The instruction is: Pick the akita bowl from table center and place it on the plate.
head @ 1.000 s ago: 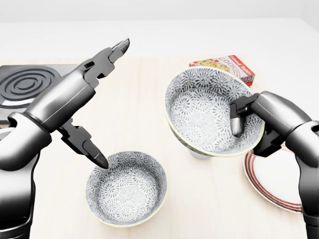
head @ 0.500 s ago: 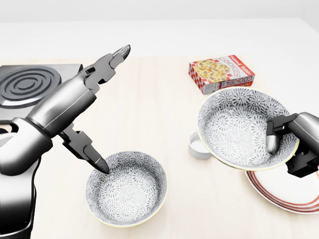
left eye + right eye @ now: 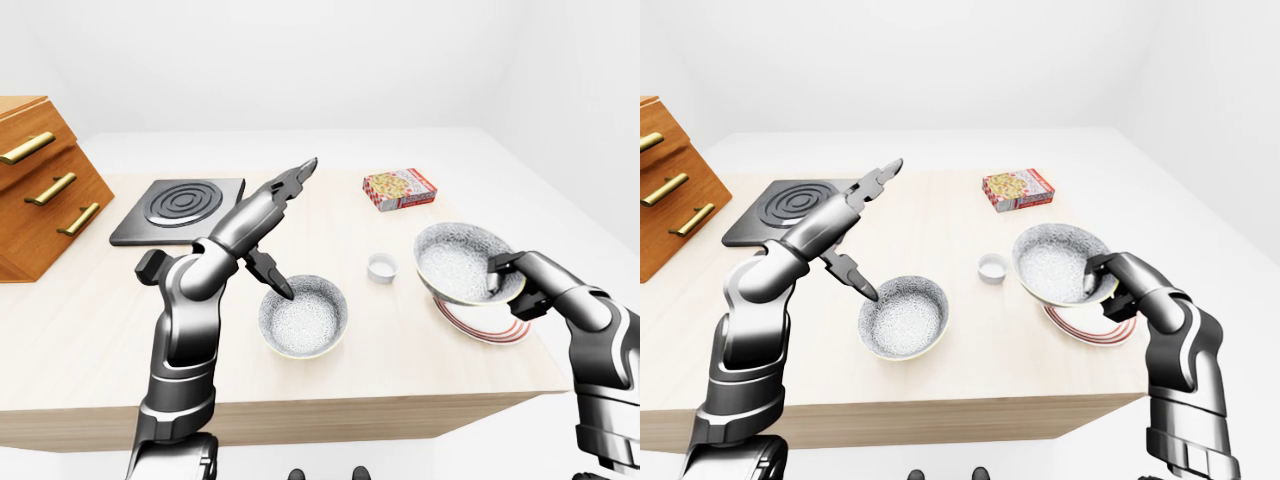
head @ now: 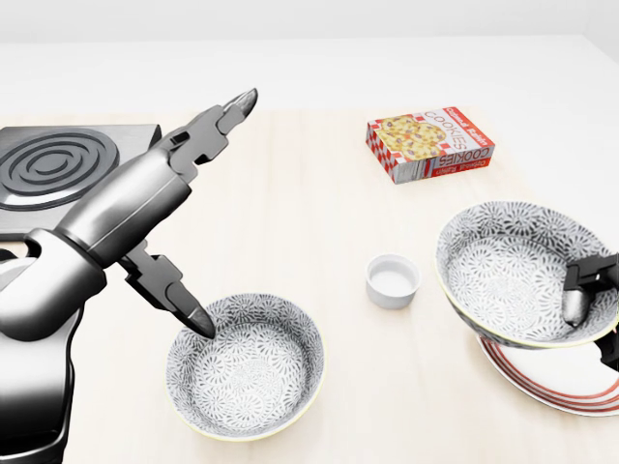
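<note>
The akita bowl, grey-patterned with a pale rim, hangs slightly tilted over the left part of the red-ringed white plate at the right of the head view. My right hand is shut on the bowl's right rim, with one finger inside the bowl. I cannot tell whether the bowl touches the plate. A second, similar bowl sits on the table at lower left. My left hand is open above it, fingers spread wide, with one fingertip at that bowl's left rim.
A small white cup stands just left of the held bowl. A cookie box lies toward the top right, a black hot plate at the left. A wooden drawer chest stands at the table's far left.
My right hand has carried the akita bowl to the right and down, from beside the cup to over the plate. The left arm has barely moved.
</note>
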Controlling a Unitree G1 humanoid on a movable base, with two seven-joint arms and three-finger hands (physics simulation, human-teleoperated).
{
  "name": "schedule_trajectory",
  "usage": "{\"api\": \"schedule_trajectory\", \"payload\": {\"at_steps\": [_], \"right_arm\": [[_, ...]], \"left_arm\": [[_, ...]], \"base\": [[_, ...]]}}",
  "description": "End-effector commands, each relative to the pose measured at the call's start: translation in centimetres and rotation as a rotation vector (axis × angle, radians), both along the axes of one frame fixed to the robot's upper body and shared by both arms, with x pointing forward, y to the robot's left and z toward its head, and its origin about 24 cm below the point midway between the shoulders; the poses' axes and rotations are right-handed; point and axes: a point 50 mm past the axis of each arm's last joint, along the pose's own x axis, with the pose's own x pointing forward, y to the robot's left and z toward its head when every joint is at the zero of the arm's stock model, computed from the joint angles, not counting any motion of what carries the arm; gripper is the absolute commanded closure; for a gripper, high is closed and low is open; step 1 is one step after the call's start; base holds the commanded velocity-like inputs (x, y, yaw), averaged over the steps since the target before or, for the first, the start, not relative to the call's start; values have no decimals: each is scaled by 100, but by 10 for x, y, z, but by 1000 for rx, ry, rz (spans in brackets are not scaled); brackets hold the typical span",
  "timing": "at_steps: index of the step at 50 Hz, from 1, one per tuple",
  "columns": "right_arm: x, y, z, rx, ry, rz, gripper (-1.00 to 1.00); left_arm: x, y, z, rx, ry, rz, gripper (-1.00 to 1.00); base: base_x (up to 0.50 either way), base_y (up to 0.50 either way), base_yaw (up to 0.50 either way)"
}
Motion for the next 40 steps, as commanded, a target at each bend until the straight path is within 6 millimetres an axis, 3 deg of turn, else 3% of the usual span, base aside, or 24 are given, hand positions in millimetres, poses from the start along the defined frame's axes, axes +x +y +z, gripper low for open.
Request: {"api": "schedule_trajectory", "payload": {"at_steps": [1,18,40], "right_arm": [[-7,-17,-3,164,-68,-44,100],[-19,-51,-14,172,-35,-179,100],[-8,-52,-46,200,36,-248,100]], "left_arm": [[-1,-1,0,0,-4,-2,-100],[-1,-5,7,9,-34,-10,-100],[-4,-5,6,8,-37,-9,-100]], "base": [[0,0,0],[0,0,0],[0,0,0]]}}
